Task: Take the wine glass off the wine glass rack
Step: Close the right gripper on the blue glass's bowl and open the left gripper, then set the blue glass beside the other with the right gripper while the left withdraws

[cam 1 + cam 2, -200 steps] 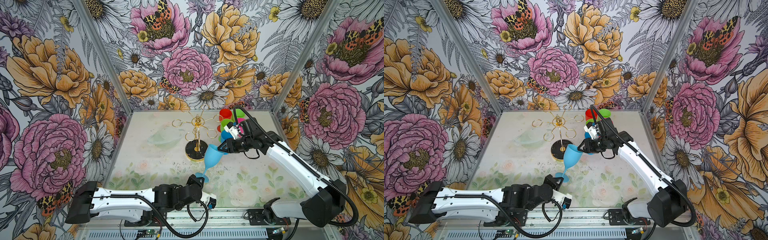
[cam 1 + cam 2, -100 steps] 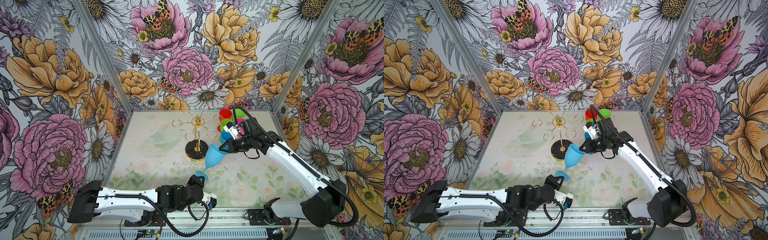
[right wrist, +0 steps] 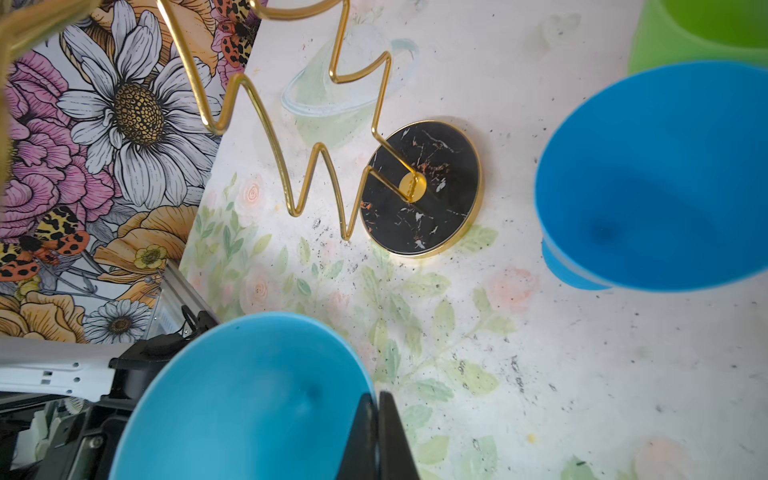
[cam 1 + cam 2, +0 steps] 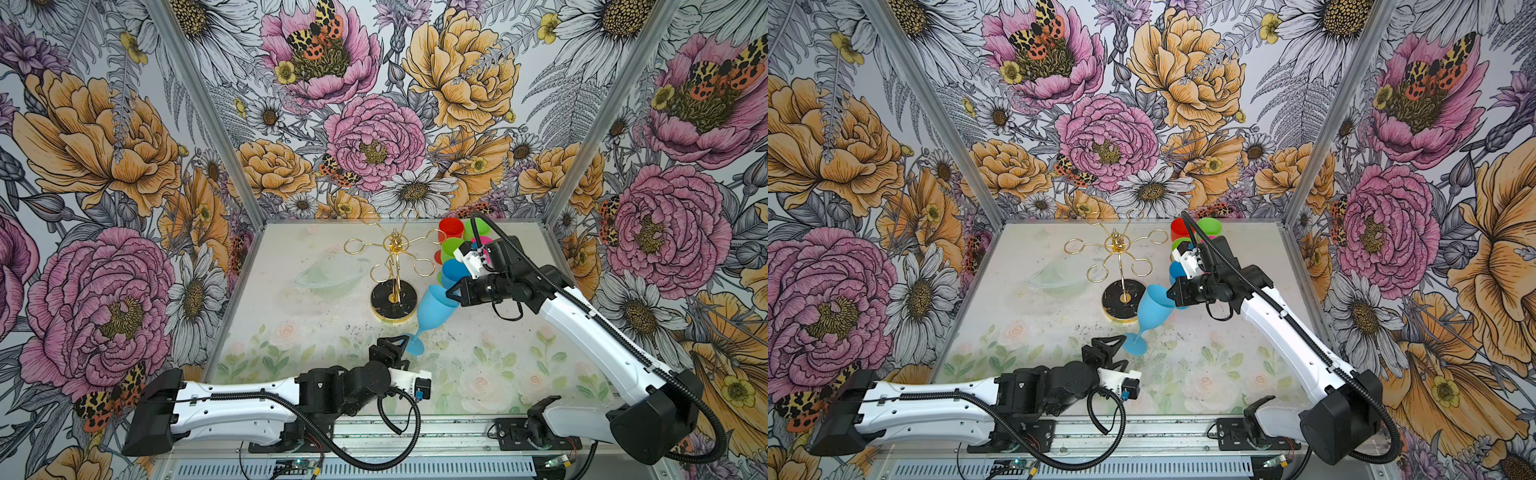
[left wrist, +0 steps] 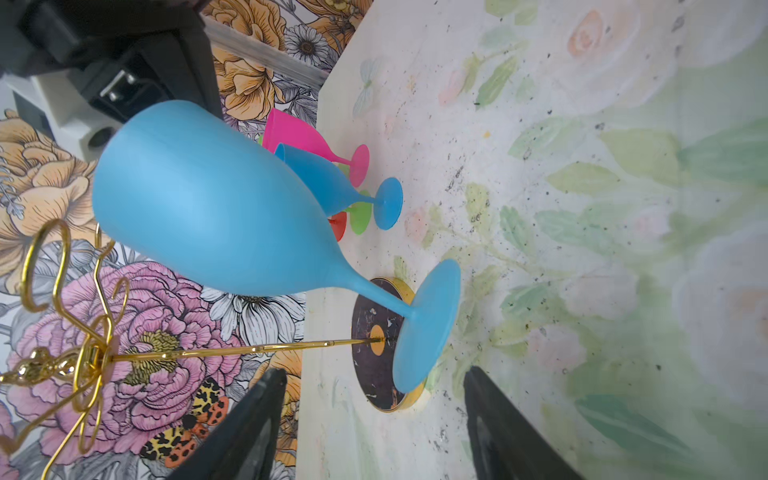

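The light blue wine glass (image 4: 435, 308) (image 4: 1154, 309) hangs tilted, off the wine glass rack and to the right of its base. My right gripper (image 4: 451, 293) (image 4: 1171, 293) (image 3: 377, 401) is shut on the glass's rim, one finger inside the bowl (image 3: 249, 399). The glass's foot (image 5: 428, 328) sits low over the table. My left gripper (image 4: 398, 353) (image 4: 1112, 354) (image 5: 374, 374) is open just to the left of that foot, not touching it. The gold wire rack (image 4: 397, 266) (image 4: 1120, 266) (image 5: 228, 351) stands on its black base (image 3: 419, 187) with all loops bare.
Several coloured glasses stand together at the back right: red (image 4: 451, 228), green (image 4: 478, 229), pink (image 5: 299, 137) and a darker blue one (image 5: 328, 183) (image 3: 656, 178) right behind my right wrist. Flowered walls (image 4: 374, 137) close in three sides.
My left gripper has opened and let go of the glass's foot. My right gripper has shut on the rim. The glass has barely moved.
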Tool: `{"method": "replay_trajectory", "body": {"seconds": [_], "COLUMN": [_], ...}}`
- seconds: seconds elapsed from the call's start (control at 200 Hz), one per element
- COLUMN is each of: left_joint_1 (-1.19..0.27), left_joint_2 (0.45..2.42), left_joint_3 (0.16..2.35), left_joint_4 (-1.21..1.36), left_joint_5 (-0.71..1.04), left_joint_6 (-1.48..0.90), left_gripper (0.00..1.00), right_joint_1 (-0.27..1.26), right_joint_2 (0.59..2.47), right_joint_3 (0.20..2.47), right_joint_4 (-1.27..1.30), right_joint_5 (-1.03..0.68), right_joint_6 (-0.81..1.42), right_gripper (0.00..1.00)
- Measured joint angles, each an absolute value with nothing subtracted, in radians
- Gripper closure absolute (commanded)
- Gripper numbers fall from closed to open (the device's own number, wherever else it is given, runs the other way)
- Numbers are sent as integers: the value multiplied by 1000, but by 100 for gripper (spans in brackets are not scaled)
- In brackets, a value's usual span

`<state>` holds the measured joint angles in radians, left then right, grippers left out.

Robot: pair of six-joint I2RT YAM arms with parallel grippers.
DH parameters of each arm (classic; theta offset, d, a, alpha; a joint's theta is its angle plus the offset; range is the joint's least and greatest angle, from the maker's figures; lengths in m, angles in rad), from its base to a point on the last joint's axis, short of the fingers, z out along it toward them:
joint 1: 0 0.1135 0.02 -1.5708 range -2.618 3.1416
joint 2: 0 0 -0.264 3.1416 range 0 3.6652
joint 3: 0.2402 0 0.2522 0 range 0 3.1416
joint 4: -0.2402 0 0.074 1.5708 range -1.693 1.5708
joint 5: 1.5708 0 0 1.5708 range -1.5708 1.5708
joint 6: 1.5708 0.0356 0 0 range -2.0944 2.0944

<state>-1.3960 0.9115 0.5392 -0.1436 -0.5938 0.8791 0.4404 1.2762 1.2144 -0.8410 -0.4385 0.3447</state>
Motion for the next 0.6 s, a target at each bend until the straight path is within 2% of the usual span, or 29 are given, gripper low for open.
{"method": "replay_trajectory", "body": {"seconds": [0.14,0.6], "left_joint_1": [-1351,-1071], "left_joint_2": [876,687], "left_joint_3": [539,535], "left_joint_4": [-133,-129], "left_joint_5": [-567,-501], "left_joint_6": [701,222], "left_gripper": [12,9], "right_joint_1": [442,447], "right_joint_2": [1256,1119], "right_joint_3": [1184,1063], "right_joint_4": [-843,-860], "right_joint_5": [-355,-32], "right_joint_6": [319,260], "right_gripper": [100,100]}}
